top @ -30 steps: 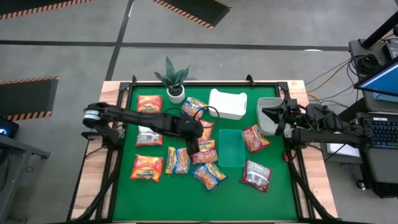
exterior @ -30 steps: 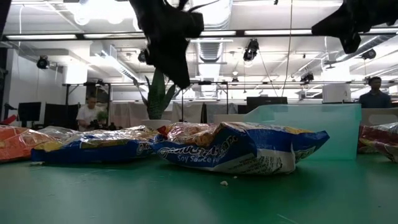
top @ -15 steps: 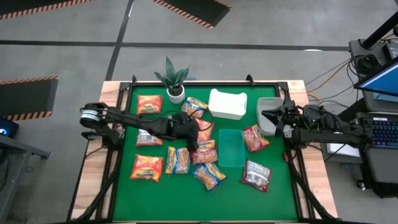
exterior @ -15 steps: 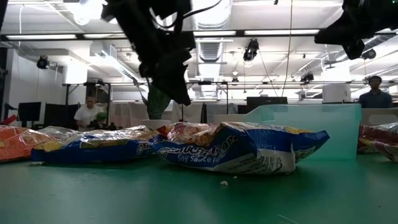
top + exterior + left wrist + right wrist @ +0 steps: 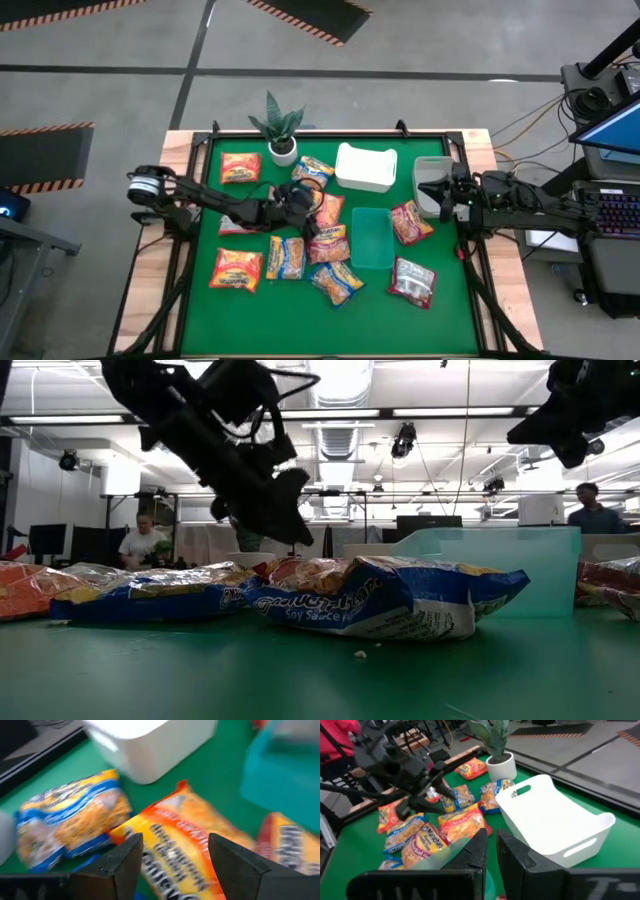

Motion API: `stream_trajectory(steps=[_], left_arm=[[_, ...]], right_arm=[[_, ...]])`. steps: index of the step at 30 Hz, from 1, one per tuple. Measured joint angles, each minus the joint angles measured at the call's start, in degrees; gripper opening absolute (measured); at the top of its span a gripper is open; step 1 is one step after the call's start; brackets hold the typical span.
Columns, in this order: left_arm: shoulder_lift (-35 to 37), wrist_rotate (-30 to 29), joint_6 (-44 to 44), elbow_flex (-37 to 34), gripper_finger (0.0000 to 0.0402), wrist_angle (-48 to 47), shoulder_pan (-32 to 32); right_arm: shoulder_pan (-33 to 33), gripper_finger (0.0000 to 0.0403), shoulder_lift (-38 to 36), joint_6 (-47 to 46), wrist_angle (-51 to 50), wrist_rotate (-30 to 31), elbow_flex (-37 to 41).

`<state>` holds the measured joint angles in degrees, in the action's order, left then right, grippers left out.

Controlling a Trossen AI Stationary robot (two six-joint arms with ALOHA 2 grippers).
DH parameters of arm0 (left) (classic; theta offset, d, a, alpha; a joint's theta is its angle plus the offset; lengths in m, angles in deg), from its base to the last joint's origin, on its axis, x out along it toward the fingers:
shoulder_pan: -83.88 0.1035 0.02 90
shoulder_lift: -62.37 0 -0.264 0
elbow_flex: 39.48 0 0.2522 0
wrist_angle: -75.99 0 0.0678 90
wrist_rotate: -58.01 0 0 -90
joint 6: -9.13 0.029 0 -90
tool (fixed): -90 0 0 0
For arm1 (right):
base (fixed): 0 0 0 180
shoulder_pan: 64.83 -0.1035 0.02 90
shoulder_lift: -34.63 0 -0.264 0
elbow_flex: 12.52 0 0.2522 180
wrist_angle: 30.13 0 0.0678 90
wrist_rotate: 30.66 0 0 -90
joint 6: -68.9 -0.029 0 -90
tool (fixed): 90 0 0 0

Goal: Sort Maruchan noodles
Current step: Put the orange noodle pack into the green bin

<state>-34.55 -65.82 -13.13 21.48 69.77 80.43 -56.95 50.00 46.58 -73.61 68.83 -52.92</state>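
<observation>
Colour reference: packets, containers and worktop [image 5: 200, 300]

We see a green worktop framed in pale wood. The noodle packets [image 5: 236, 269] come in orange with yellow panels, yellow with blue edges [image 5: 285, 258], and dark red with silver [image 5: 412, 281]. We note a white tub [image 5: 365, 167], a grey bin [image 5: 428, 185], a translucent teal-tinted tray [image 5: 372, 238], and a green-leaved plant in a white pot [image 5: 283, 152]. Both arms and the left tool [image 5: 172, 857] are black.

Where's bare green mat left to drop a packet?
Free: the near strip of the green mat, below the orange packet and dark red-and-silver packet. The middle is crowded: packets overlap under the open left gripper, beside the clear tray.
</observation>
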Motion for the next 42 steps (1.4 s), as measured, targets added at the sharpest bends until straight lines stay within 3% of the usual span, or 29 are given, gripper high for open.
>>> stream_trajectory(steps=[10,18,29,35,42], left_arm=[[-1.71,-1.50,-7.31,-2.44,0.0208,0.82,0.13],[-5.49,-1.24,-9.29,-4.31,0.0208,10.69,0.13],[-6.91,-1.59,-8.94,-1.68,0.0200,7.83,0.48],[-6.91,-1.52,-9.16,-1.68,0.0144,7.75,0.72],[-6.90,-1.45,-9.18,-1.08,0.0017,6.02,0.74]], right_arm=[[0.00,0.0028,0.01,-2.34,0.06,-0.98,1.68],[-0.02,0.0028,0.01,-3.39,0.76,-1.00,2.74],[-0.02,0.0028,0.04,-3.65,1.65,-1.15,3.27],[-0.02,0.0028,0.04,-3.65,1.67,-1.13,3.27],[-0.04,0.0028,0.04,-3.65,1.68,-1.15,3.27]])
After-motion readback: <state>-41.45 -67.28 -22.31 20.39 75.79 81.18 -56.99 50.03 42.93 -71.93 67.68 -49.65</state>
